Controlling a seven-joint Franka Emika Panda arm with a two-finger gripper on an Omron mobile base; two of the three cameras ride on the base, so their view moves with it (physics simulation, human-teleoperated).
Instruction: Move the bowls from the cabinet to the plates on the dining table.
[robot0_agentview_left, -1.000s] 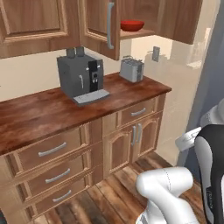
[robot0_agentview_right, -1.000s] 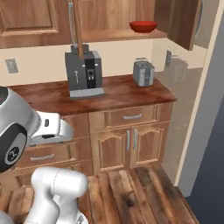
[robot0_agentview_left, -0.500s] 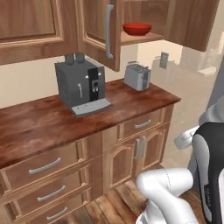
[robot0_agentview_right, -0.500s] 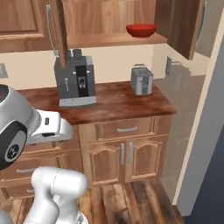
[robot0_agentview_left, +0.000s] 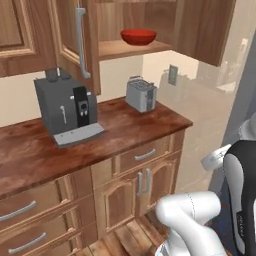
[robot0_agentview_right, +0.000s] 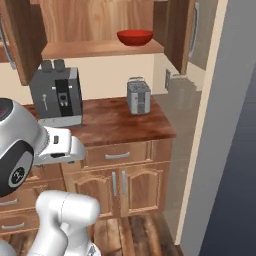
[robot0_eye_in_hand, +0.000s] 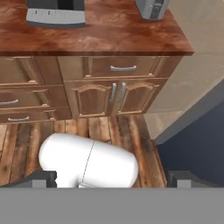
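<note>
Red bowl (robot0_agentview_left: 138, 36) sits on the shelf of the open wall cabinet (robot0_agentview_left: 130, 48), at about 12 o'clock in both base views, well above the countertop (robot0_agentview_left: 125, 125). Below it at 1 o'clock on the counter stands a silver toaster (robot0_agentview_left: 141, 95); a dark grey coffee machine (robot0_agentview_left: 66, 110) stands at 9 o'clock, near the open cabinet door (robot0_agentview_left: 75, 40). My gripper (robot0_eye_in_hand: 112, 177) hangs with its jaws spread wide and nothing between them, fingertips (robot0_eye_in_hand: 41, 178) apart over the plank floor (robot0_eye_in_hand: 105, 129), facing the lower drawers
</note>
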